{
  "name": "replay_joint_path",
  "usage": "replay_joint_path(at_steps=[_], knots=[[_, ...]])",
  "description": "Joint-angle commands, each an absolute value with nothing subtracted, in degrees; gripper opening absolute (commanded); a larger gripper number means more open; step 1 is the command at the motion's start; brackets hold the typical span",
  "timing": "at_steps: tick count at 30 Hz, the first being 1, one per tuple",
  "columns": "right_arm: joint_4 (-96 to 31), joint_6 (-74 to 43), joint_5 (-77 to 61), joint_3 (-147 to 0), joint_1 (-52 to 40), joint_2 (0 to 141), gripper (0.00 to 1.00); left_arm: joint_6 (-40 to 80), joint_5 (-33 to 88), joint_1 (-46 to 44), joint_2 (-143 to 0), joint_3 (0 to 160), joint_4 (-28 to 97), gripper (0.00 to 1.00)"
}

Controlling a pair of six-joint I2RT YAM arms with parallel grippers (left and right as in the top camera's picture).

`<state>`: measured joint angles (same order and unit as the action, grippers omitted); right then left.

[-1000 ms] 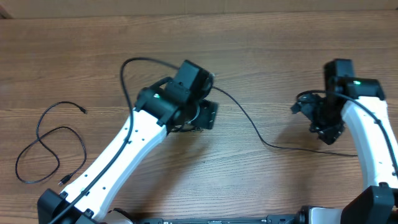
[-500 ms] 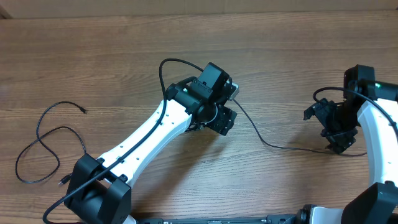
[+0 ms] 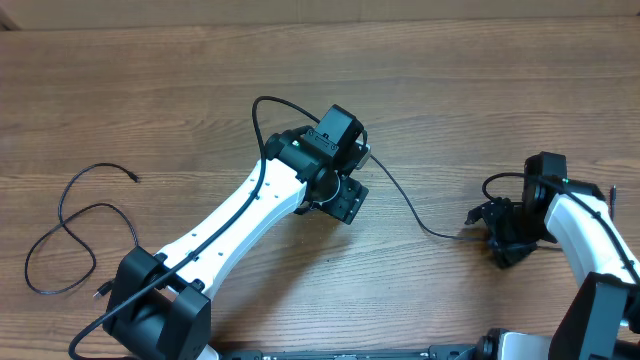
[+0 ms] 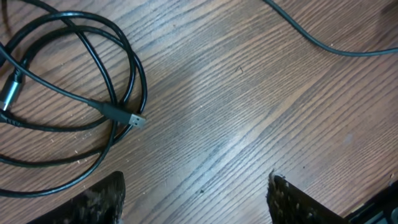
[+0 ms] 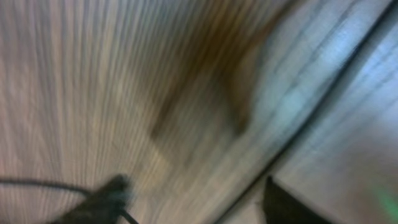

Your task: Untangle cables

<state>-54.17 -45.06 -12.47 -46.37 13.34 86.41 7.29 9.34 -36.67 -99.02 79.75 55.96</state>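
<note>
Cables (image 4: 68,88) are seen coiled in overlapping loops just ahead of the left pincer (image 4: 196,202) and to one side, with a plug (image 4: 134,119) lying nearest its fingers (image 4: 102,199). The pincer is held spread and low over bare table (image 4: 249,124) with nothing between its jaws, presumably so that a loop can be approached. One strand (image 3: 445,237) is drawn from beside it across to the right pincer (image 3: 500,240). That pincer appears spread in its blurred wrist view. The strand is seen running on past one finger, and contact cannot be told. A separate cable (image 3: 62,205) is laid far behind the left pincer and is judged to be already freed.
</note>
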Motion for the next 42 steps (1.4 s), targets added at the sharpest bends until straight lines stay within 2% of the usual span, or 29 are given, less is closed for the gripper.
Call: replay_joint_path(at_steps=[1, 4, 8, 9, 12, 17, 22, 24, 29, 33, 36, 42], knots=[[-51.5, -45.2, -14.9, -45.0, 13.1, 85.8, 0.25, 7.3, 9.1, -36.4, -98.6, 79.7, 56.2, 0.72], [-49.8, -45.2, -16.9, -45.0, 13.0, 85.8, 0.04, 7.3, 9.1, -36.4, -98.6, 79.7, 56.4, 0.71], [-43.7, -37.4, -25.4, -45.0, 9.2, 85.8, 0.04, 7.3, 9.0, -36.4, -98.6, 79.7, 56.3, 0.70], [-39.8, -31.7, -31.5, -45.0, 5.9, 85.8, 0.04, 7.3, 9.0, -36.4, -98.6, 79.7, 56.1, 0.70], [-33.8, -26.4, -39.3, -45.0, -1.2, 85.8, 0.04, 7.9, 9.3, -36.4, -98.6, 79.7, 55.6, 0.72], [-19.4, -30.0, -38.4, -45.0, -18.0, 85.8, 0.04, 7.5, 13.6, -36.4, -98.6, 79.7, 55.1, 0.76], [-12.2, -37.4, -32.0, -45.1, -23.9, 85.8, 0.05, 7.2, 13.5, -36.4, -98.6, 79.7, 56.5, 0.75], [-12.1, -37.5, -32.0, -45.1, -23.7, 85.8, 0.08, 7.2, 13.6, -36.4, -98.6, 79.7, 57.1, 0.75], [-12.9, -37.5, -32.2, -45.1, -23.4, 85.8, 0.39, 7.2, 13.6, -36.4, -98.6, 79.7, 56.9, 0.75], [-13.0, -37.0, -31.8, -45.1, -22.6, 85.8, 0.54, 7.2, 13.6, -36.4, -98.6, 79.7, 56.9, 0.75], [-16.3, -35.4, -30.9, -46.1, -18.5, 85.8, 0.60, 7.2, 13.6, -36.4, -98.7, 79.6, 56.6, 0.76], [-36.2, -25.7, -30.0, -52.9, -3.1, 85.6, 0.68, 6.1, 13.5, -36.4, -101.0, 78.6, 53.0, 0.77]])
